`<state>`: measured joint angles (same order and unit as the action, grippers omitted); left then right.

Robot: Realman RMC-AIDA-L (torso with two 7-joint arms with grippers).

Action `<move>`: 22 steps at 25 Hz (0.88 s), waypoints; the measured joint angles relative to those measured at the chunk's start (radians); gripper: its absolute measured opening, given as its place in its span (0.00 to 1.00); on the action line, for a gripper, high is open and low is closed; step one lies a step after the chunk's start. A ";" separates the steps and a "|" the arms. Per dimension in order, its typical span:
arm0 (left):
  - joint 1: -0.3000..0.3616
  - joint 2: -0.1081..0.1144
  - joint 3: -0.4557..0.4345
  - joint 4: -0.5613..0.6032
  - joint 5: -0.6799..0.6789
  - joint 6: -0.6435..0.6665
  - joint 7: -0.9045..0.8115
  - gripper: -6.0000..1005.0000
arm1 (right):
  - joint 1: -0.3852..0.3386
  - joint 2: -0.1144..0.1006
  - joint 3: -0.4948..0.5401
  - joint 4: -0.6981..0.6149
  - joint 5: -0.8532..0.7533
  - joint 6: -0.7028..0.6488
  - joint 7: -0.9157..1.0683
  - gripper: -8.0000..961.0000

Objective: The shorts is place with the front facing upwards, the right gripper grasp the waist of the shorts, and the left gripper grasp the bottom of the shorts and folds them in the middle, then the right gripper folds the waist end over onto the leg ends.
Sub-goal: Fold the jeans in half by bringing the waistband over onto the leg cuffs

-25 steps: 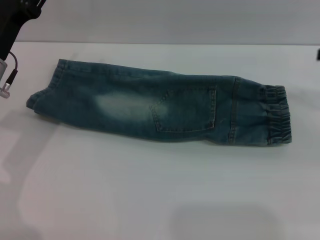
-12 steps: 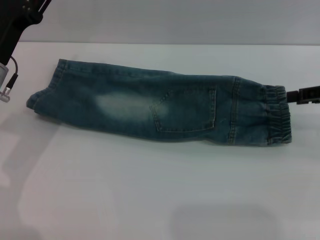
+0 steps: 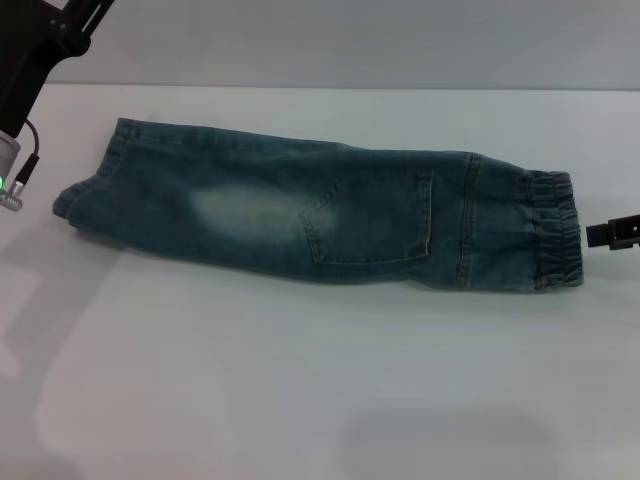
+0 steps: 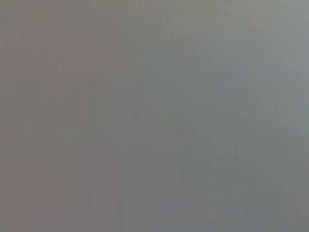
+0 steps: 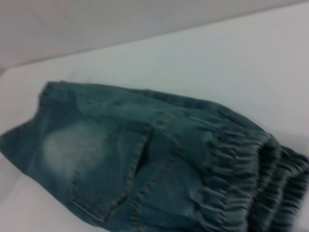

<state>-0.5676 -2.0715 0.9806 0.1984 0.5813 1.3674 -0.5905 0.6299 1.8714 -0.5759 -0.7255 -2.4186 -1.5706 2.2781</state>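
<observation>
The denim shorts [image 3: 300,215] lie folded lengthwise on the white table, a back pocket facing up. The ruffled elastic waist [image 3: 555,230] is at the right end and the flat leg hems [image 3: 85,185] at the left end. A black tip of my right gripper [image 3: 612,232] pokes in from the right edge, just right of the waist and apart from it. My left gripper [image 3: 60,30] hangs at the top left, above and left of the hems. The right wrist view shows the shorts [image 5: 120,150] with the waist [image 5: 251,179] nearest. The left wrist view is plain grey.
The white table [image 3: 300,380] spreads wide in front of the shorts. A grey wall [image 3: 350,40] runs along the table's far edge. The left arm's silver wrist with a green light [image 3: 8,185] hangs at the left edge.
My right gripper's tip came in from the right edge beside the waist, then dropped lower along it. The left arm shifted slightly. The shorts have not moved.
</observation>
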 joint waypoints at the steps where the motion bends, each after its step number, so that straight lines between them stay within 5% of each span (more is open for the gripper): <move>1: 0.000 0.000 0.003 -0.002 0.000 0.001 0.000 0.84 | 0.000 0.000 0.000 0.004 -0.005 0.002 0.002 0.47; 13: 0.014 -0.001 0.009 -0.005 0.000 0.031 -0.010 0.84 | 0.011 0.022 -0.027 0.047 -0.012 0.065 0.002 0.47; 22: 0.030 0.002 0.009 -0.001 0.000 0.048 -0.010 0.84 | 0.016 0.059 -0.090 0.049 -0.013 0.165 0.004 0.47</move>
<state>-0.5380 -2.0691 0.9894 0.1971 0.5812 1.4157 -0.6002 0.6455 1.9305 -0.6655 -0.6765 -2.4313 -1.4056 2.2817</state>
